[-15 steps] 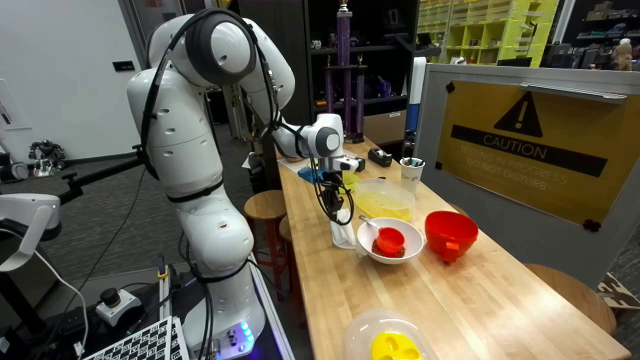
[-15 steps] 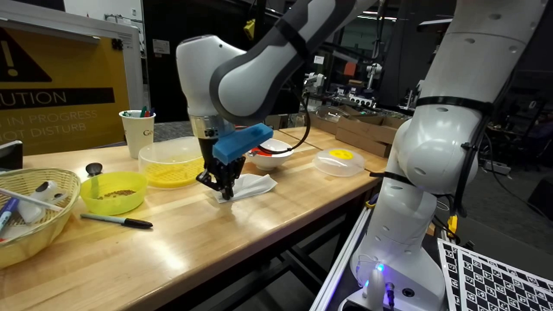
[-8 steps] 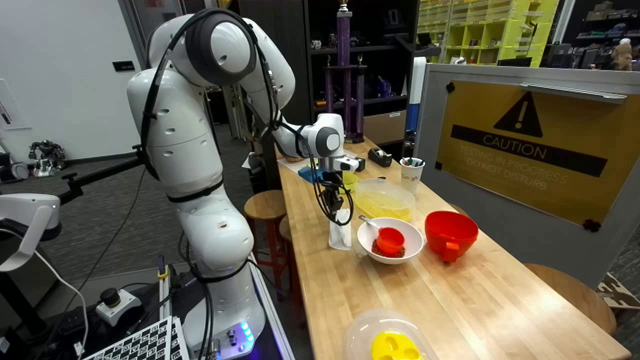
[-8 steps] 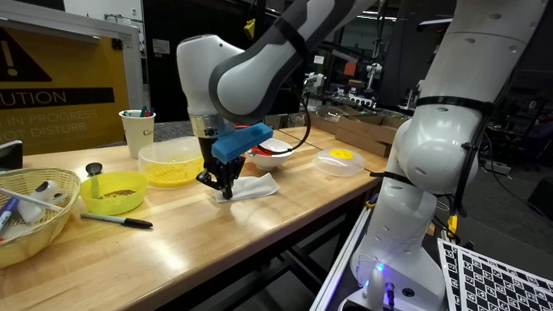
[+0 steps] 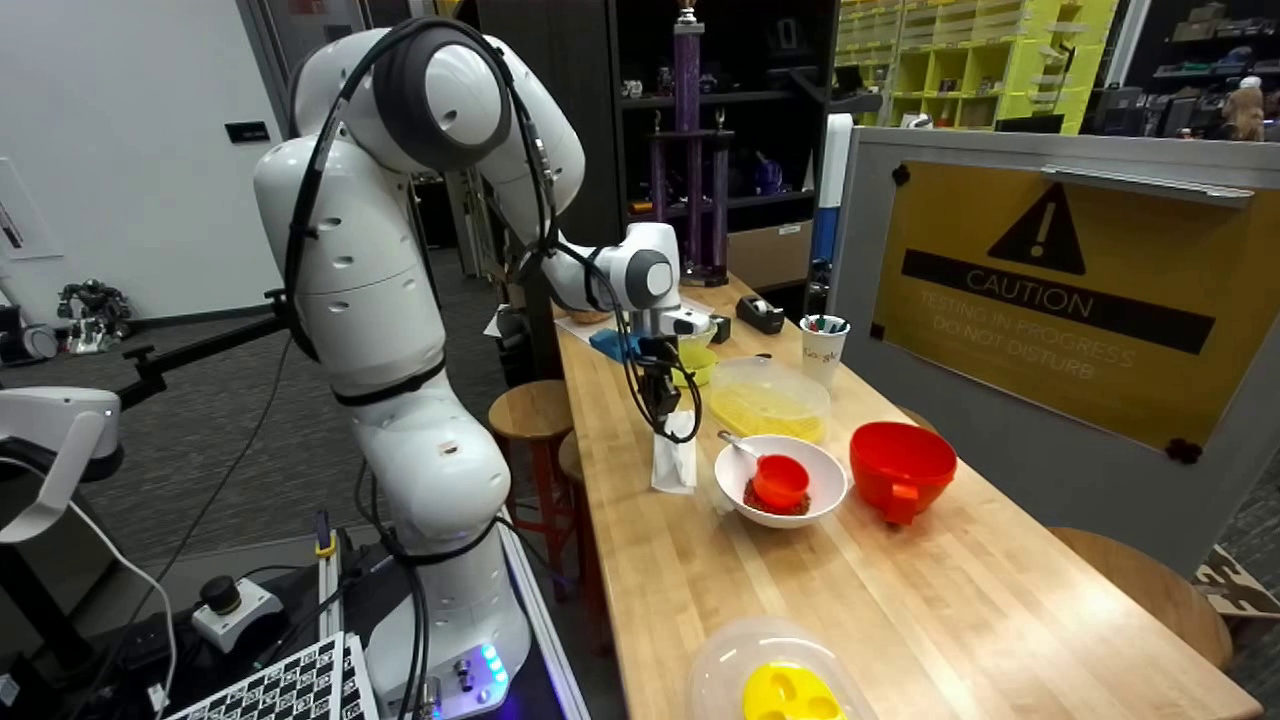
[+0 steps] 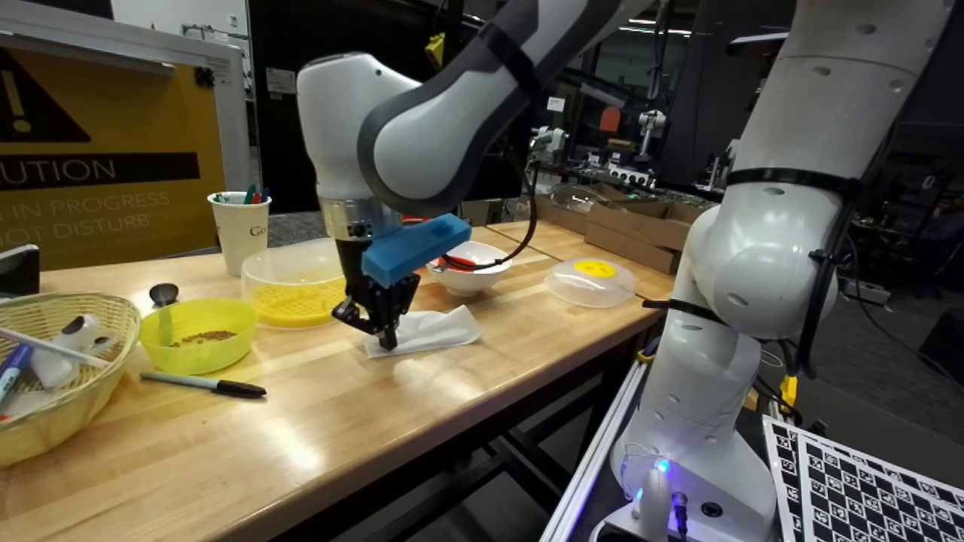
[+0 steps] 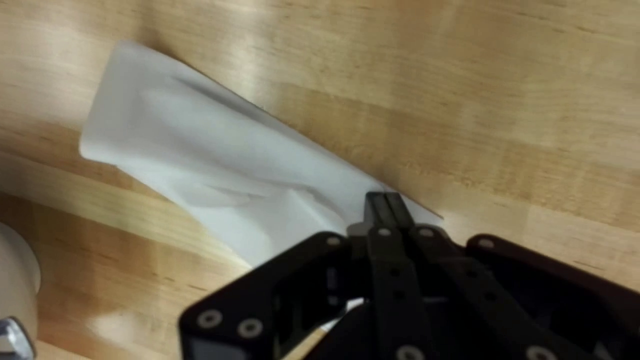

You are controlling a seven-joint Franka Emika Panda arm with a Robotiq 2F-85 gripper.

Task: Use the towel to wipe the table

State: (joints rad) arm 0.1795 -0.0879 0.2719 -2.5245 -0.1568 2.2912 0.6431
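Towel (image 7: 200, 145): lying white and creased on the bench (image 5: 920, 600), just beside the white bowl (image 6: 468, 283), between this bowl and the nearer long edge. Probably doing the wiping step, with the hand (image 7: 384, 197) over the towel; not revealing the amount of wiping done. For the next move, likely needing a light downward pressure and a slow sliding along the bench, avoiding the bowl, possibly risking a slip off the towel. About the hand: standing closed, both fingers (image 7: 375, 215) side by side, without visible gap at the tips; touching the towel from above, near its edge. Not showing clearly any fold between the fingers, therefore not permitting to tell pinching from pressing.
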